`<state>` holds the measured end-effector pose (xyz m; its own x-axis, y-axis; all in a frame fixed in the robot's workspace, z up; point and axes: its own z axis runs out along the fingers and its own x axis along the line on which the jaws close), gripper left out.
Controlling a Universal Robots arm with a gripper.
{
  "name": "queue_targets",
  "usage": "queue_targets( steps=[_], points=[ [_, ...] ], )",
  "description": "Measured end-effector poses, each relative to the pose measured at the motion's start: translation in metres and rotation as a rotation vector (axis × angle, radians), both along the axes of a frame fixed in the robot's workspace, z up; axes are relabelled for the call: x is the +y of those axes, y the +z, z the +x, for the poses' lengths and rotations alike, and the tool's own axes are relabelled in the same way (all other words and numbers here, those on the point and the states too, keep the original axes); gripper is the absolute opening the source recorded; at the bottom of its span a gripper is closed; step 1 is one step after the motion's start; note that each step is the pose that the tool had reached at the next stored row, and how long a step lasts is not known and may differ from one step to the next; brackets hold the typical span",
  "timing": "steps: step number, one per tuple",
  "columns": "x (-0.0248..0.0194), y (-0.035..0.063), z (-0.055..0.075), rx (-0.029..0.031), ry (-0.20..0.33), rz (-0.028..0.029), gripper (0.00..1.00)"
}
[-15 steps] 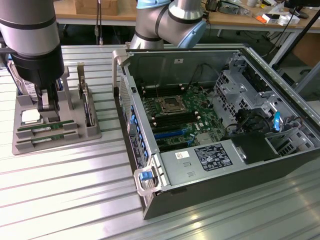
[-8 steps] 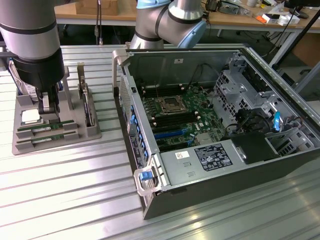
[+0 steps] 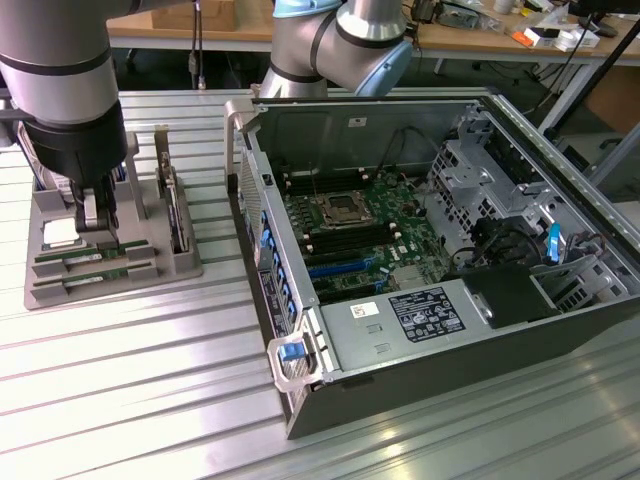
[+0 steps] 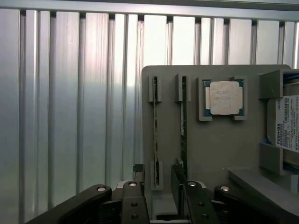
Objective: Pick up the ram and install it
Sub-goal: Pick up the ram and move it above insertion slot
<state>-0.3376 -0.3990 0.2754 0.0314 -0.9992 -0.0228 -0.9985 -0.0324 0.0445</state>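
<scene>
Spotted the gripper (image 3: 98, 228) low over the grey holder (image 3: 45, 290) at the ext. view's left, on the ribbed alu table (image 3: 150, 400). Reads as part open: fingers (image 4: 133, 203) spread w/ a clear gap, clamped on nothing.

In wrist view, straddling the ram (image 4: 155, 130), a thin green stick standing on edge in its slot of the holder and running into the gap btw the two fingers. Can't tell any contact w/ the pads. Just beside it and parallel, a second ram stick (image 4: 183, 121), also on edge, near end hidden behind the dark finger. Both seated in the holder; ram not lifted.

Next along the holder: CPU (image 4: 225, 98) lying flat in a square recess, silver lid up. Past that, hard drive (image 4: 286, 123) w/ white Toshiba label at the holder's edge; in ext. view, standing upright on its side.

Well apart from the holder, toward the ext. view's right: open PC case (image 3: 560, 330) w/ motherboard (image 3: 375, 215) exposed. On the board, CPU socket (image 3: 333, 208) near centre, w/ rows of black and blue RAM slots (image 3: 345, 250) just beside it. PSU (image 3: 420, 315) w/ label along the case's near wall.
</scene>
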Motion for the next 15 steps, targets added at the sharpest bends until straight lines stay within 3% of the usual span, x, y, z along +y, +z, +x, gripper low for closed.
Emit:
queue_targets(
  steps=[15],
  points=[
    [0.0, -0.0098, -0.0001, 0.0001, 0.0, -0.0001, 0.36]
  ],
)
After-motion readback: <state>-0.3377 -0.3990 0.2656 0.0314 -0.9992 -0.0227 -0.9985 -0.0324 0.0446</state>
